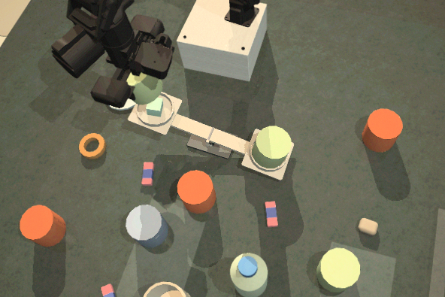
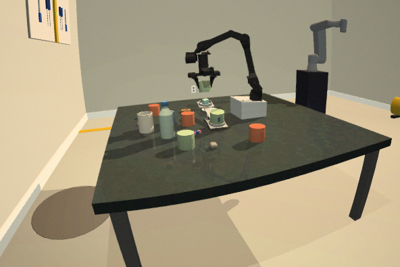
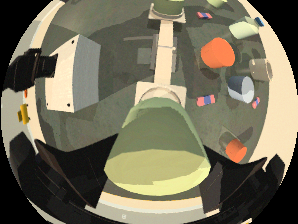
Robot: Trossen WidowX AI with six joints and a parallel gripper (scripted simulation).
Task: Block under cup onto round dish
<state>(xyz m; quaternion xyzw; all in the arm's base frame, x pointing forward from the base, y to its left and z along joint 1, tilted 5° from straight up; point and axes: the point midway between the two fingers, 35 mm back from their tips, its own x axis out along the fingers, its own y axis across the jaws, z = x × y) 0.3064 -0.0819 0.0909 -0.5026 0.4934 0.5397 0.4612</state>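
My gripper [image 1: 140,83] [image 2: 205,87] [image 3: 157,142] is shut on a light green cup [image 1: 148,90] [image 2: 205,85] [image 3: 157,132] and holds it in the air above the far-left end of the balance [image 1: 188,125] [image 3: 165,62]. A small mint-green block [image 1: 154,107] [image 2: 205,101] sits uncovered inside the ring on that end; the held cup hides it in the wrist view. The other light green cup [image 1: 271,147] [image 2: 217,117] [image 3: 168,8] stands upright on the opposite end. The white round dish [image 1: 127,105] shows only as a sliver beside the block's end, mostly hidden under the gripper.
An orange ring [image 1: 83,146] lies near the balance. Orange cups [image 1: 196,189] [image 1: 382,128] [image 1: 42,224], a grey-blue cup [image 1: 146,224], a bottle [image 1: 249,279] and another green cup [image 1: 338,268] stand around. The arm's white base box [image 1: 214,34] [image 2: 248,109] stands behind the balance.
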